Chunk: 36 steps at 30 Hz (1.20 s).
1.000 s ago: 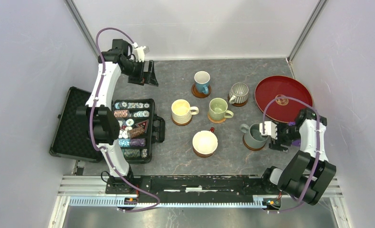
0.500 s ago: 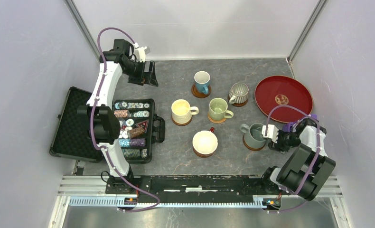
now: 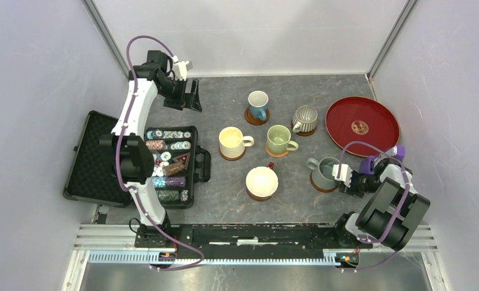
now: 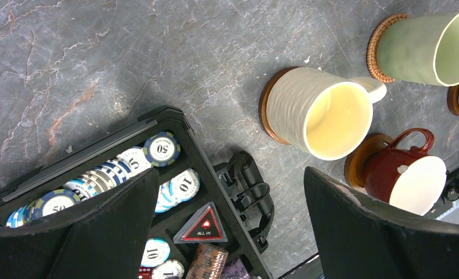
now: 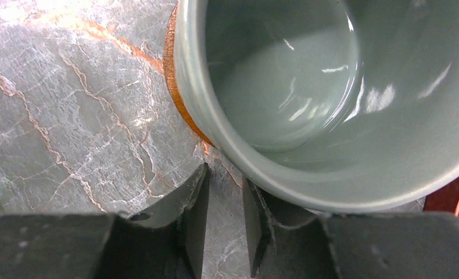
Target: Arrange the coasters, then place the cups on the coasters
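1. The left tool (image 3: 190, 97) hangs over the far left part of the bench (image 3: 225, 203). Its jaws are spread wide with nothing between them.
2. The right tool (image 5: 223, 179) sits low at the near right, just beside the grey-blue mug (image 5: 285, 87). Its jaws stand only a narrow slit apart, and we see bare bench through the gap, so it holds nothing.
3. One of its fingers (image 5: 255, 221) reaches under the mug's rim. We cannot tell whether it touches the wall.
4. The grey-blue mug stands upright on a brown coaster (image 5: 170, 64), whose edge shows from under it.
5. The other five mugs also stand upright, each on its own coaster. At the far side are the blue mug (image 3: 258, 103) and the ribbed mug (image 3: 305, 117).
6. In the middle are the cream-yellow mug (image 3: 231, 140) and the pale green mug (image 3: 278, 138). The pale green one rests on the lighter woven coaster (image 4: 375, 52).
7. Nearest us is the red-handled mug (image 3: 262, 180), which is white inside.
8. The dark red tray (image 3: 346, 118) lies at the far right, apart from the mugs.
9. The open chip case (image 3: 191, 136) lies at the left.
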### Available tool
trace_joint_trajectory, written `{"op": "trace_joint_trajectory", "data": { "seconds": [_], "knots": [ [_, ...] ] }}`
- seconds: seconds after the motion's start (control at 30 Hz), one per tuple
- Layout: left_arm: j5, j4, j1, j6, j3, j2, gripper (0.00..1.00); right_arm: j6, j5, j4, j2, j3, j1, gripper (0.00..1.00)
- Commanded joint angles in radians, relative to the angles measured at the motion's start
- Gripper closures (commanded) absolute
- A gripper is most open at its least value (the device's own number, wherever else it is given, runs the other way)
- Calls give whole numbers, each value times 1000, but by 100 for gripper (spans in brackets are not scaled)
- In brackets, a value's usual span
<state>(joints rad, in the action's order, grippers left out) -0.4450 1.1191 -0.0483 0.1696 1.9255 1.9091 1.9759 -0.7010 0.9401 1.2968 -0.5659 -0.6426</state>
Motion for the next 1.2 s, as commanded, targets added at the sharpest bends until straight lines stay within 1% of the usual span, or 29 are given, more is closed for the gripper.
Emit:
{"op": "trace_joint_trajectory", "data": {
  "seconds": [0.0,0.23,0.43,0.6,0.9,1.17],
  "knots": [
    [18,0,-11,33,44,1,0,-1,-23,-23,22,11,-5,69],
    [30,1,-16,35,43,-2,0,-55,-39,-51,17,41,-5,70],
    [32,0,-21,35,43,-2,0,-128,-68,-108,7,63,-4,70],
    [33,1,-22,36,44,1,0,-173,-94,-155,-7,85,-4,73],
    [34,6,-26,37,47,8,0,-209,-134,-184,-14,105,-3,76],
    [35,5,-32,35,66,22,0,-308,-152,-271,-21,115,41,77]
  ]
}}
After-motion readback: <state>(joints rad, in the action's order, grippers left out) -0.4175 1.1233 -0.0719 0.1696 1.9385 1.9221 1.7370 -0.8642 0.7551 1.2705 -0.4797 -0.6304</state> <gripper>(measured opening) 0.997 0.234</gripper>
